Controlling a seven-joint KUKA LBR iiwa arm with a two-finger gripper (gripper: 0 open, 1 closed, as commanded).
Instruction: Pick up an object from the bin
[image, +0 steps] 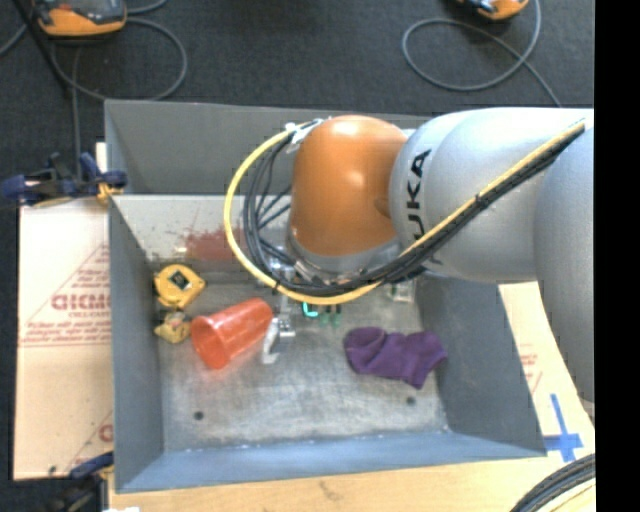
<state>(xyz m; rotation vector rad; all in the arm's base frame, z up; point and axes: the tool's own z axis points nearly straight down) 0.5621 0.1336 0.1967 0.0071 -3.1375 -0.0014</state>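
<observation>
At the front, a bare stretch of the grey bin (300, 410) is seen. Behind it a crumpled purple cloth (393, 355) is laid right of centre, and an orange plastic cup (232, 333) is tipped on its side left of centre. The gripper (285, 332) is placed just beside the cup's right end; whether it is open or holds anything cannot be told. At the cup's left end a small yellow object (172, 327) is found, and farther back a yellow tape measure (178, 284)

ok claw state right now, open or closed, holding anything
claw: cannot be told; it sits low in the bin beside the orange cup lying on its side
</observation>
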